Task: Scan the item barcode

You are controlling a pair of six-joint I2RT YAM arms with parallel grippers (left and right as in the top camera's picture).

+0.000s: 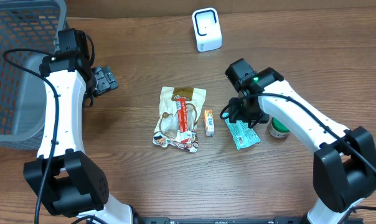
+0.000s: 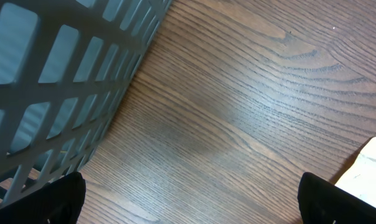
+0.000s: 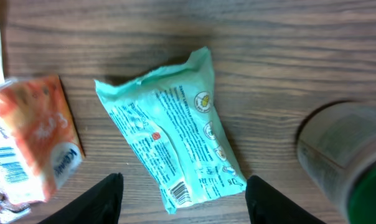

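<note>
A teal packet [image 3: 169, 130] lies flat on the wooden table, its barcode [image 3: 178, 193] face up at the near end. My right gripper [image 3: 185, 202] hovers over the far end, open, one finger on each side and gaps to the packet. From overhead the right gripper [image 1: 245, 115] covers the upper end of the teal packet [image 1: 244, 135]. The white scanner [image 1: 206, 29] stands at the back of the table. My left gripper [image 1: 106, 81] is wide open over bare wood beside the basket, and the left wrist view shows the left gripper [image 2: 197, 202] holding nothing.
A grey mesh basket [image 1: 20, 68] fills the far left. A snack bag [image 1: 178, 117] and a small orange box [image 1: 208, 122] lie mid-table, left of the teal packet. A green-lidded can [image 1: 277, 127] stands just right of it.
</note>
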